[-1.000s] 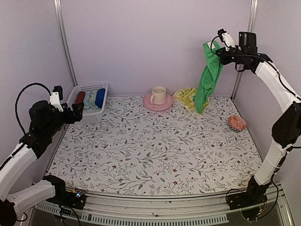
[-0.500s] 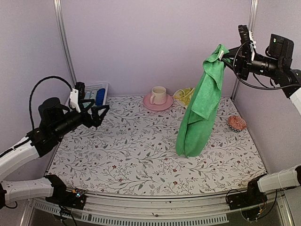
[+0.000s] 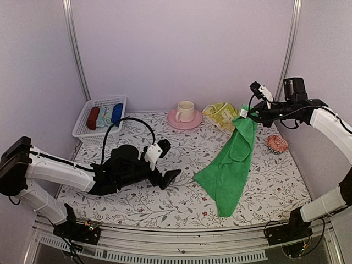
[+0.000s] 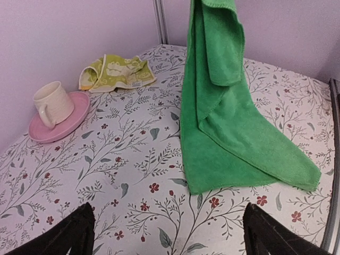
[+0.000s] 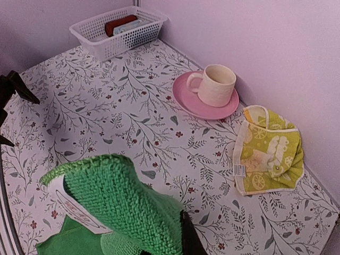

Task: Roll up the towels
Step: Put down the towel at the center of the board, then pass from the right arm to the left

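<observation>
The bright green towel (image 3: 234, 159) hangs by one corner from my right gripper (image 3: 248, 113), which is shut on it above the table's right side. The towel's lower half lies spread on the flowered tablecloth (image 3: 165, 143). In the right wrist view the pinched green towel (image 5: 122, 202) fills the bottom, covering most of my fingers. My left gripper (image 3: 168, 178) is low over the table's middle, open and holding nothing, a short way left of the towel's near edge (image 4: 223, 175). The pale yellow towel (image 3: 219, 114) lies crumpled at the back.
A cream cup (image 3: 185, 109) on a pink saucer (image 3: 172, 121) stands at the back centre. A white basket (image 3: 93, 130) with rolled cloths is at the back left. A small red patterned object (image 3: 277, 143) sits near the right edge. Walls close in behind and on both sides.
My right gripper has come down and toward the middle with the green towel, whose lower part now rests on the table. My left arm has swung from the left side to the table's middle.
</observation>
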### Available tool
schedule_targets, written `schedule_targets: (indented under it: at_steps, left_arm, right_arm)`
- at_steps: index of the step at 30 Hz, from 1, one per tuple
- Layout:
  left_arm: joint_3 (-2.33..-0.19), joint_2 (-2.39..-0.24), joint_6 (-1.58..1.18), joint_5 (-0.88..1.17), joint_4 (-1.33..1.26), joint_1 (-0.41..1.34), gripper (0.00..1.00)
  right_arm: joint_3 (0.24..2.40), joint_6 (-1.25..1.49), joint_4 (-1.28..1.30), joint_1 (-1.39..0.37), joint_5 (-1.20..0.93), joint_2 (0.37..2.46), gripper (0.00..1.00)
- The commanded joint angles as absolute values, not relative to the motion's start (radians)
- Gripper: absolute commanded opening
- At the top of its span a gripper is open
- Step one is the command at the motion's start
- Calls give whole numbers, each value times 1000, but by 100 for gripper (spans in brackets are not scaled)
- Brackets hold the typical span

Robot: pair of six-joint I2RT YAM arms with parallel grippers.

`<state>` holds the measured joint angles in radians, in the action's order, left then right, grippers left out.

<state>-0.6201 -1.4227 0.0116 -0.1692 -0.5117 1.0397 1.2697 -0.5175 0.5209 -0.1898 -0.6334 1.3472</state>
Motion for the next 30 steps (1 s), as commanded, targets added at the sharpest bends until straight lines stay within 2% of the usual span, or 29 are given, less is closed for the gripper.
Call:
schedule_targets:
  at_steps: [1, 3, 9, 11, 15, 18, 25, 30]
  left_arm:
    - [-619, -1522, 114, -132, -722, 1066, 97]
    - [-652, -1581, 116, -57, -723, 1070, 97]
    - [-772, -1776, 201, -25, -734, 1065, 97]
    - [-864, -1832, 166, -12, -658, 1041, 97]
    - [-1054, -1934, 13, 165, -492, 941, 97]
    - [-1114, -2003, -75, 284, -459, 901, 91]
    - [-1155, -2076, -161, 287, -369, 899, 88]
    - [-1233, -2148, -194, 297, -282, 900, 83]
  right_arm:
    - [1168, -616, 545, -184, -548, 1300, 3]
    - [1120, -629, 534, -184, -531, 1293, 3]
    - [1095, -624, 516, -184, -498, 1333, 3]
    - [1094, -619, 510, -185, -481, 1348, 3]
    - [1087, -609, 491, -188, -471, 1370, 3]
    - [1087, -598, 479, -202, -447, 1384, 3]
    - [1078, -582, 450, -221, -390, 1391, 3]
    - [1072, -570, 437, -221, -372, 1378, 3]
